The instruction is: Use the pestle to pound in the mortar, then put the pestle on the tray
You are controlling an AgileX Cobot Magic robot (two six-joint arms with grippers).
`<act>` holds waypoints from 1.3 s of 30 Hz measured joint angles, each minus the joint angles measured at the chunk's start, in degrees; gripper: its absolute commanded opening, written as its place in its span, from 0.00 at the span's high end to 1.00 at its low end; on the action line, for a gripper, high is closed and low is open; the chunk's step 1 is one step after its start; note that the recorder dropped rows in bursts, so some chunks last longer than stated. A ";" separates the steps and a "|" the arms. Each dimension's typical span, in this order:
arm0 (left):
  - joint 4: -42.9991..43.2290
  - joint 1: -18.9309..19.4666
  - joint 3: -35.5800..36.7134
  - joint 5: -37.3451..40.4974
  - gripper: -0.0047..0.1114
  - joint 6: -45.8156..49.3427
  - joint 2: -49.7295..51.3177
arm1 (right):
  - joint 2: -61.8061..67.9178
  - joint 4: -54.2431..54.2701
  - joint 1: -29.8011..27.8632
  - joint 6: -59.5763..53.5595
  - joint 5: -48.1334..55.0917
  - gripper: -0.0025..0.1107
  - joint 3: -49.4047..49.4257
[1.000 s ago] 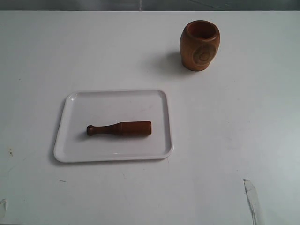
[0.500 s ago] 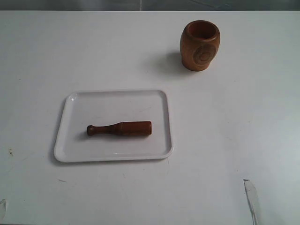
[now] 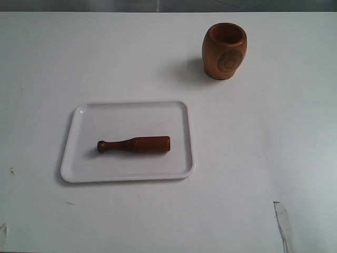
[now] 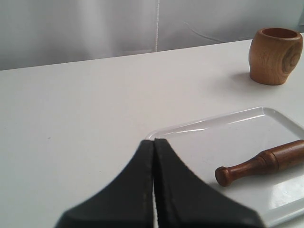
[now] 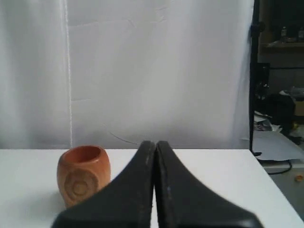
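The dark reddish-brown pestle [image 3: 134, 144] lies flat on the white tray [image 3: 84, 168], knob tip pointing left. Upright at the back right of the table stands the light brown mortar [image 3: 224, 51], its carved circle mark facing the camera. Neither gripper shows in the exterior view. In the left wrist view my left gripper [image 4: 154, 140] is shut and empty, its tips just short of the tray [image 4: 223, 124], with the pestle [image 4: 260, 162] and the mortar [image 4: 275, 55] beyond. My right gripper [image 5: 155, 142] is shut and empty too, well back from the mortar [image 5: 83, 174].
A white tabletop [image 3: 253, 147] carries everything. A strip of clear tape [image 3: 283, 221] sticks to it near the front right, another scrap [image 3: 3, 233] at the front left. A white curtain [image 5: 156, 66] hangs behind the table; dark clutter [image 5: 280, 109] stands off its side.
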 measured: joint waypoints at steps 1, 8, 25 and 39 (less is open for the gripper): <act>0.00 0.00 0.00 0.00 0.96 0.00 0.00 | 0.00 7.88 0.00 -10.93 1.12 0.98 0.00; 0.00 0.00 0.00 0.00 0.96 0.00 0.00 | 0.00 23.00 0.00 -35.07 9.56 0.98 0.00; 0.00 0.00 0.00 0.00 0.96 0.00 0.00 | 0.00 16.38 0.00 -18.80 7.67 0.98 0.00; 0.00 0.00 0.00 0.00 0.96 0.00 0.00 | 0.00 16.22 0.00 -18.57 7.49 0.98 0.00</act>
